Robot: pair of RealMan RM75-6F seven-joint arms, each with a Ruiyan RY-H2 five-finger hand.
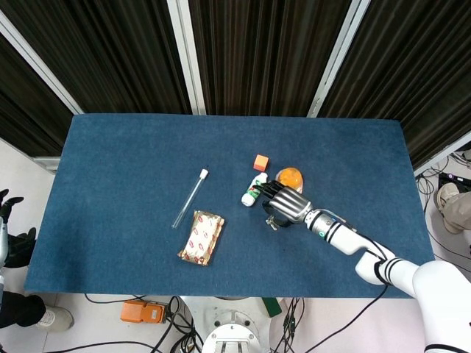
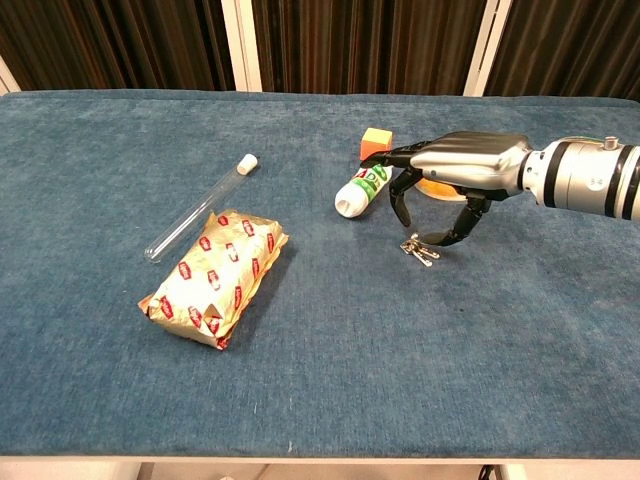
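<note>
Keys [image 2: 418,248] on worktop [image 2: 400,360], directly under right robot hand [image 2: 445,180], fingers spread, curled down, holding nothing; thumb tip possibly touching keys. Bottle [image 2: 363,185] just left of fingers. Left robot hand [image 1: 6,209] far off, off worktop.

On the tabletop [image 2: 120,400], one glass tube [image 2: 195,209], one foil packet [image 2: 216,276], one small white bottle [image 2: 362,188], one orange cube [image 2: 376,141], one orange fruit cup [image 1: 290,177] and one bunch of keys [image 2: 419,250] are counted. Two robot hands are counted: the right robot hand [image 2: 450,176] and the left robot hand [image 1: 9,205] at the head view's edge.
</note>
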